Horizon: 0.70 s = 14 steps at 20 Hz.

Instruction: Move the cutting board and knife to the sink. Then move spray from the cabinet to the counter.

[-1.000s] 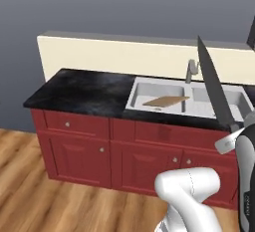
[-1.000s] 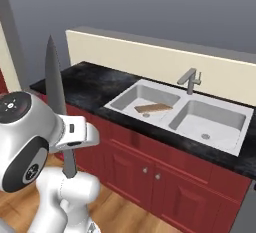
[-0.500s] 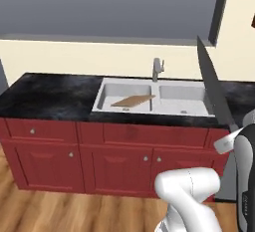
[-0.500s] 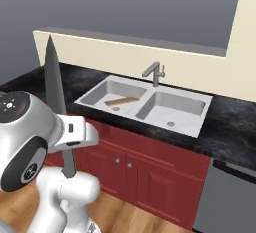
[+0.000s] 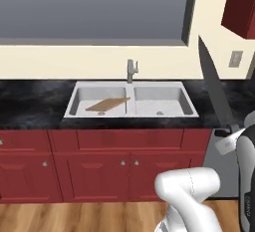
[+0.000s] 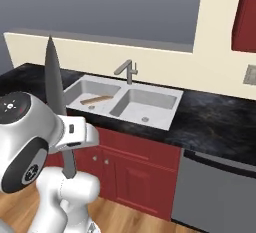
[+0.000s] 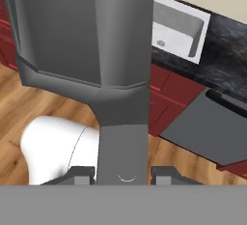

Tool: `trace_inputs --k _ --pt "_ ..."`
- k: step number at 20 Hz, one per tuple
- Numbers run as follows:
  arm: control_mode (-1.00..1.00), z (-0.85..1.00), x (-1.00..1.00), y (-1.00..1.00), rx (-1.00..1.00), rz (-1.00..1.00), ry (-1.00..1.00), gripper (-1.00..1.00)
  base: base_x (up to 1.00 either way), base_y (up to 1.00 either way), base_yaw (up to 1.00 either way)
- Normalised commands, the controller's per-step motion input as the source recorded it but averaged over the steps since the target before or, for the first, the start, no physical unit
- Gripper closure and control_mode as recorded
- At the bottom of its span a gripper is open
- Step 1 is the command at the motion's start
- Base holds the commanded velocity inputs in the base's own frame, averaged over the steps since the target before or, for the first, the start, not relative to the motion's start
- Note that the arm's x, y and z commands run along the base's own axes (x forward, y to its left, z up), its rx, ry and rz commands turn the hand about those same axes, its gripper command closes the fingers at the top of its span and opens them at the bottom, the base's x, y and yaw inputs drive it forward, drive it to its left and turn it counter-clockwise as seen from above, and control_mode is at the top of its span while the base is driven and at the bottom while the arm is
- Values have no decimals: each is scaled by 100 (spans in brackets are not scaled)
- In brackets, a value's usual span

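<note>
The base has swung round to face the white double sink (image 5: 133, 101) squarely, the light-tan wooden cutting board (image 5: 107, 104) already inside, while the pincer (image 7: 120, 175) stays clamped on the dark-bladed grey kitchen knife (image 5: 215, 89), ready to deliver.

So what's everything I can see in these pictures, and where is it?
cutting board: one, light tan, lying tilted in the sink's left basin
knife: one, dark grey blade pointing up, held in the pincer
sink: one, pale grey, two basins, set in the counter
tap: one, grey, behind the sink
counter: one, black, veined
base cupboards: dark red, under the counter
wall cabinet: dark red, upper right
dishwasher front: grey, right of the cupboards
pincer: closed on the knife handle
</note>
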Motion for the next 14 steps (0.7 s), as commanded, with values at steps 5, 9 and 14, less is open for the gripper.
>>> trace_inputs --k 5,9,14 --pt "100 0 0 0 0 0 0 100 56 1 -10" --pt "100 0 0 0 0 0 0 100 82 0 -11" --pt "100 0 0 0 0 0 0 100 97 0 -14"
